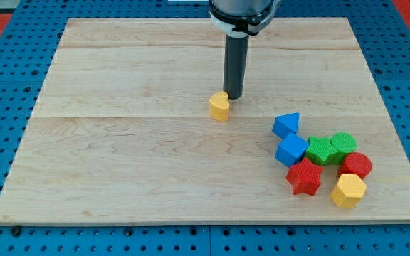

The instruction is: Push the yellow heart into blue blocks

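The yellow heart (219, 107) lies near the middle of the wooden board (119, 156). My tip (233, 97) stands just above and to the right of it, touching or nearly touching its upper right edge. The blue triangle-like block (287, 125) and the blue cube (291, 150) lie to the right and below the heart, at the left of a cluster of blocks.
The cluster at the lower right also holds a green star (322, 151), a green round block (344, 144), a red star (305, 177), a red round block (355, 165) and a yellow hexagon (348, 190). A blue pegboard (6, 78) surrounds the board.
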Tool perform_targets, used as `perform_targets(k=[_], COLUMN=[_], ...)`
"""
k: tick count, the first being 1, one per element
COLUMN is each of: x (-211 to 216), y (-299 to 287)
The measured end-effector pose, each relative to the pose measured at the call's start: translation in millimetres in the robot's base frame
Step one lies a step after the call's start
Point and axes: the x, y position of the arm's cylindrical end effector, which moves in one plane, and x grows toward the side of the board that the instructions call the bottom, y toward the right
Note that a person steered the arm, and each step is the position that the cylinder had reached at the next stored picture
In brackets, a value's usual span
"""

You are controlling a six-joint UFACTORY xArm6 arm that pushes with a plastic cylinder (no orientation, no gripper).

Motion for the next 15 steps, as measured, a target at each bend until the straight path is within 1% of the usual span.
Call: perform_targets(k=[1, 3, 4, 5, 6, 7, 9, 10, 11, 12, 13, 14, 15], x=[4.6, -6.0, 2.5, 34.2, 39.7, 40.9, 17.2, 28.1, 36.1, 4.3, 14.3, 49.3, 51.5], y=[0.0, -83.6, -120.2, -91.0, -52.3, -43.2, -136.0, -118.5, -47.9, -83.7, -42.9, 3.2, 4.8])
